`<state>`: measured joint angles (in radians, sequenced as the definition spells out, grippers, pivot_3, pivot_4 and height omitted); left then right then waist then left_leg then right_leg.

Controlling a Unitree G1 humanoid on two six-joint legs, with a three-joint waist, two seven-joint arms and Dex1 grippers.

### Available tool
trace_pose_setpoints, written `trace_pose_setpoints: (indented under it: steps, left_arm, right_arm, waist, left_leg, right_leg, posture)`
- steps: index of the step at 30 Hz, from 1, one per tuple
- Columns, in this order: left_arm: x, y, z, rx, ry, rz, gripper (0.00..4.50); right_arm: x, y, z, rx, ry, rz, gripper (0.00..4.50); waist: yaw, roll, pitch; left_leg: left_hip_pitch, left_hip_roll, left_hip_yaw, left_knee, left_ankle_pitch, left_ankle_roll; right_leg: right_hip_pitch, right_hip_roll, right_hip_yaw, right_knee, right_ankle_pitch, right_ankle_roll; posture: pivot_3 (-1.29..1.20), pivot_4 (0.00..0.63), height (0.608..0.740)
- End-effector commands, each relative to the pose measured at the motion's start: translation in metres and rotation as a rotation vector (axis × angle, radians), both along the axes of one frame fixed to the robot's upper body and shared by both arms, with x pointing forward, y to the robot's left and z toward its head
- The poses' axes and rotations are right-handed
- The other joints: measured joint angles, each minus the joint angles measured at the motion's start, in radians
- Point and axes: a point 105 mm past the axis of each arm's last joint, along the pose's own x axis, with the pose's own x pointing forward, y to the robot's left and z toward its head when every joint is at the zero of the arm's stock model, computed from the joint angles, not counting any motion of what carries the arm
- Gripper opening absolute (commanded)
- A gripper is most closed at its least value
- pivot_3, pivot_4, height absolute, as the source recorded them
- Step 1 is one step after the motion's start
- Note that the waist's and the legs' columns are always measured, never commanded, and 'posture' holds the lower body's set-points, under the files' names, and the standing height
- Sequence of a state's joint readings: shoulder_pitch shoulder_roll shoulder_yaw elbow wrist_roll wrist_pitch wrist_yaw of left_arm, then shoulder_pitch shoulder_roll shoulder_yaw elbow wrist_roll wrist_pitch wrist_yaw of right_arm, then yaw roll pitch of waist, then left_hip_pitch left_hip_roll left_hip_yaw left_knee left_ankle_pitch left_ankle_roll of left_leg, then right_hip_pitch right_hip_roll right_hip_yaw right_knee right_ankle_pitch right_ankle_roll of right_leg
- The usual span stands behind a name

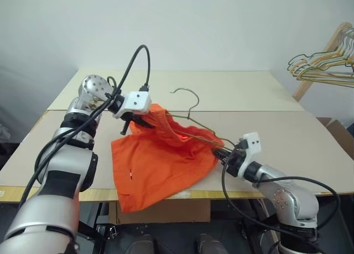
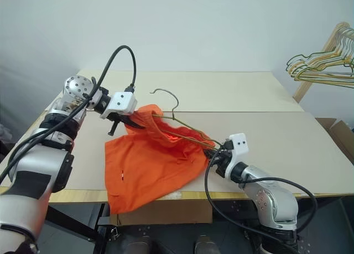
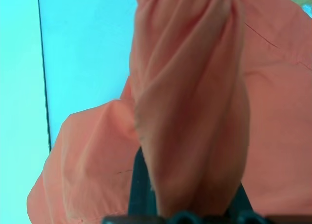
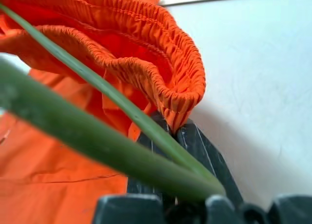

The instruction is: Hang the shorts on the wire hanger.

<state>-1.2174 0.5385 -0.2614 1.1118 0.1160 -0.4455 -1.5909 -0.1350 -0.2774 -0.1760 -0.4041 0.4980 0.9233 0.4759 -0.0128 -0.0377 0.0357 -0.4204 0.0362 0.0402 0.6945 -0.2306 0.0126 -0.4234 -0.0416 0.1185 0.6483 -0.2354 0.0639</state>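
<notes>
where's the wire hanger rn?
Head views: the wire hanger sits mid-table, its hook above the shorts and its lower wires threaded through the waistband, running to the right end effector, shut on the waistband.

The left gripper (image 2: 133, 123) pinches the orange shorts (image 2: 152, 162) at the waistband, lifting that edge off the table (image 2: 287, 143). The wire hanger (image 2: 177, 121) runs through the waistband, hook at the far side; the right gripper (image 2: 213, 151) is clamped on the waistband by the hanger's near right corner. More hangers (image 2: 318, 63) hang far right.

Tan table (image 1: 287, 93); hanger cluster on wooden rack (image 1: 326, 63), far right.
</notes>
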Motion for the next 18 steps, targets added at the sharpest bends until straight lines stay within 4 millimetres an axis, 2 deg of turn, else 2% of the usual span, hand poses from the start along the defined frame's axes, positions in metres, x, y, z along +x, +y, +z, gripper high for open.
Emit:
trace_pose_setpoints:
  steps: [1,8,12,18]
  left_arm:
    - [0.004,-0.008,0.012,-0.064,-0.032,0.015,0.00]
    - [0.011,-0.003,0.006,-0.074,-0.011,0.097,0.00]
    - [0.005,0.008,0.002,-0.047,0.017,0.081,0.00]
    - [-0.004,0.034,-0.001,-0.024,0.047,0.089,0.00]
  right_arm:
    - [-0.008,0.006,0.018,-0.020,-0.074,0.067,0.02]
    - [-0.017,-0.005,0.009,-0.218,-0.078,0.055,0.02]
    - [-0.014,-0.024,0.011,-0.216,-0.068,-0.016,0.02]
    - [-0.009,-0.057,0.018,-0.240,-0.057,-0.100,0.02]
  waist:
    - [0.001,0.000,0.000]
    - [-0.001,0.000,0.000]
    - [-0.004,0.000,0.000]
    - [-0.005,0.000,0.000]
  left_leg:
    - [0.000,0.000,0.000,0.000,0.000,0.000]
    - [0.000,0.000,0.000,0.000,0.000,0.000]
    - [0.000,0.000,0.000,0.000,0.000,0.000]
    - [0.000,0.000,0.000,0.000,0.000,0.000]
  right_leg:
    - [0.000,0.000,0.000,0.000,0.000,0.000]
    - [0.000,0.000,0.000,0.000,0.000,0.000]
    - [0.000,0.000,0.000,0.000,0.000,0.000]
    - [0.000,0.000,0.000,0.000,0.000,0.000]
  posture:
    - [0.04,0.000,0.740]
    - [0.03,0.000,0.740]
    - [0.02,0.000,0.740]
    - [0.02,0.000,0.740]
